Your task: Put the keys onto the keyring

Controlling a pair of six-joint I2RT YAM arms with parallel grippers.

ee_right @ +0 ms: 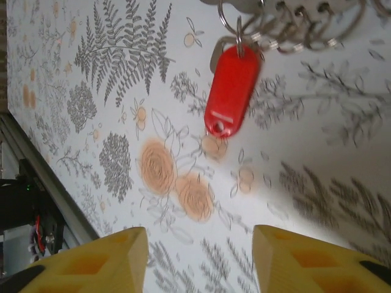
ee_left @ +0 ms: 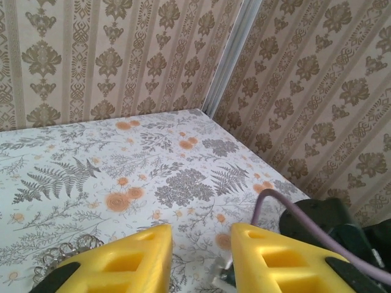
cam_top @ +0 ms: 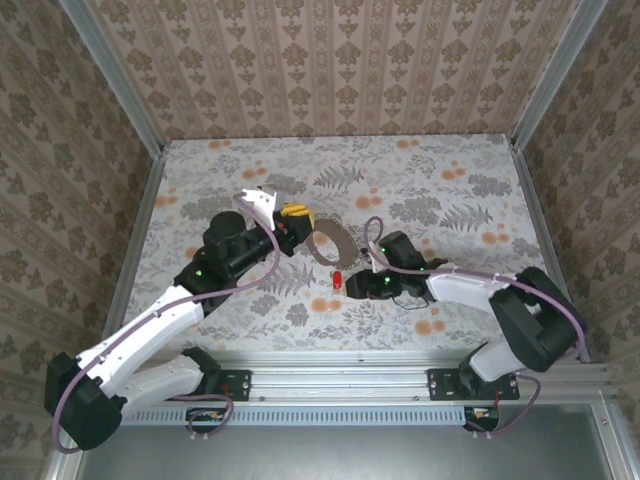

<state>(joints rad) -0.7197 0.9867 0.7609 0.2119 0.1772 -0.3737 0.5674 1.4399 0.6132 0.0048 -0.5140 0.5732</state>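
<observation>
The right gripper (ee_right: pixel 200 235) stands open, its two yellow fingers (ee_right: pixel 98 262) well apart, and it holds nothing: bare flowered table (cam_top: pixel 450 200) shows in the gap between them. The key (ee_right: pixel 231 91) lies flat on the table just ahead of that gap, its red head toward the gripper. A small silvery ring runs through its far end. That ring joins a chain (ee_right: pixel 305 27) of silvery links that runs off to one side along the top of the right wrist view. Nothing of the gripper touches the key.

From above, the key sits just beside the right gripper, on the near side of the keyring (cam_top: pixel 340 245). The keyring is a brown oval band lying flat near the middle of the table, between the two arms.

The left gripper (ee_left: pixel 201 235) is at the keyring's far left side. Its yellow fingertips (ee_left: pixel 153 244) are partly apart — a narrower gap than the right one's — with mostly table pattern seen between the tips. Low in that gap sits a small silvery bit, too little in view to name. A curl of chain lies on the table just outside the gripper's left finger.
</observation>
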